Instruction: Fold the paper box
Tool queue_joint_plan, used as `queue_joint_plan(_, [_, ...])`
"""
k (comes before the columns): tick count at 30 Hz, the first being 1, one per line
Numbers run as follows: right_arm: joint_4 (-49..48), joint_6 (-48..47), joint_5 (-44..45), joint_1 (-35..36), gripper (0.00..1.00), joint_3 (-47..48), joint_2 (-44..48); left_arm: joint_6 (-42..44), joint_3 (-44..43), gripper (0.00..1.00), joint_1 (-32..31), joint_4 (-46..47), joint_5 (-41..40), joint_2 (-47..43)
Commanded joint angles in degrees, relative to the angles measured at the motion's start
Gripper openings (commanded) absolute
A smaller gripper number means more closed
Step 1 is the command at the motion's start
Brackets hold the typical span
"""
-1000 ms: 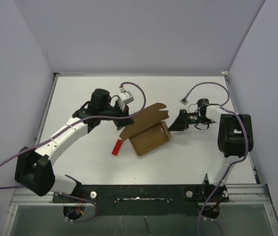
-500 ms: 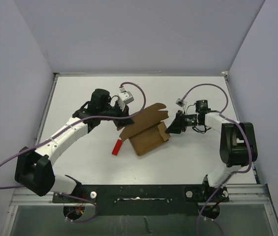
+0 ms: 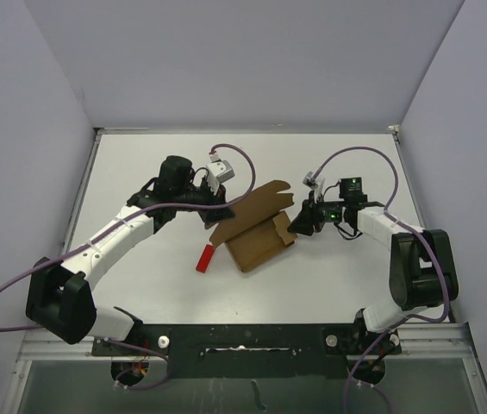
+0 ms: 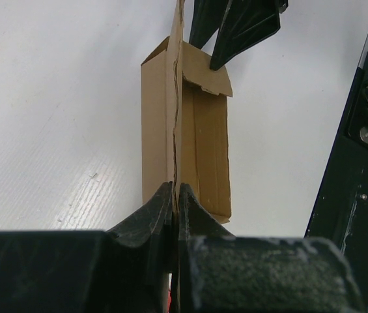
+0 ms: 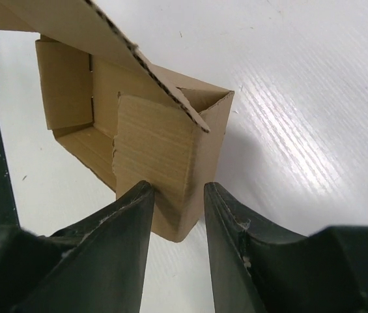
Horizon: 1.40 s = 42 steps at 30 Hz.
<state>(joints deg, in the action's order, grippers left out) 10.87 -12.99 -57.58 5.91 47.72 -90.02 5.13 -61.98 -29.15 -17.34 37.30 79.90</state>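
We see the paper box (image 3: 259, 246) just below the middle of the top frame, resting on the white table (image 3: 140, 155) with its lid flap raised toward the upper left. The left gripper (image 4: 175, 195) has its fingers pressed together on the thin edge of that flap. The right gripper (image 5: 178, 195) sits at the box's right end, fingers apart, straddling a corner of the end wall. A small red block (image 3: 205, 257) lies just left of the box.

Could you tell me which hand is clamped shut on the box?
The left hand, pinching the box by its raised flap; the right hand is open, straddling the box's end corner.
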Motion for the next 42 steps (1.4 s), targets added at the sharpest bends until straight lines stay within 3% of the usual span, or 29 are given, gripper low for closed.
queue_joint_plan(1, [-4.8, -0.3, 5.2, 2.3, 0.37, -0.3, 1.8, -0.3, -1.0, 0.00, -0.2, 1.5, 1.3, 0.2])
queue_joint_plan(24, [-11.4, 1.9, 21.2, 8.8, 0.34, -2.3, 3.9, -2.7, -1.8, 0.00, -0.3, 1.1, 2.2, 2.6])
queue_joint_plan(42, [-10.1, 1.4, 23.5, 10.5, 0.39, -0.4, 2.2, -4.8, -2.4, 0.00, 0.6, 1.0, 3.3, 4.5])
